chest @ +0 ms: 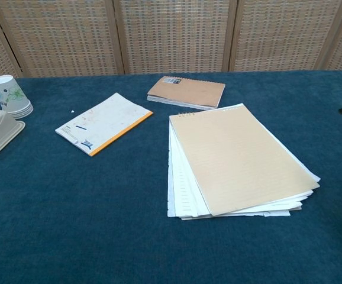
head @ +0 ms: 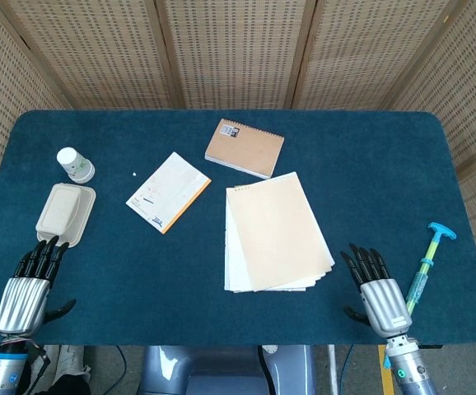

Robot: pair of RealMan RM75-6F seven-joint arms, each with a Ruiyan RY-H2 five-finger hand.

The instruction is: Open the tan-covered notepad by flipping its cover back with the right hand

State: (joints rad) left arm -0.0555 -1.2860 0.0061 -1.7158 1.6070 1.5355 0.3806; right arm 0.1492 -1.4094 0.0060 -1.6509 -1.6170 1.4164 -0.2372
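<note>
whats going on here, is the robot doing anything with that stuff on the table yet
Nothing is being handled yet. The tan-covered notepad lies closed on the blue table, on top of some loose white sheets. The right hand is empty, fingers spread, near the table's front edge to the right of the notepad and not touching it. The left hand rests open at the front left corner, by a beige container. A smaller brown spiral notebook and an orange-edged pad lie untouched further back.
</note>
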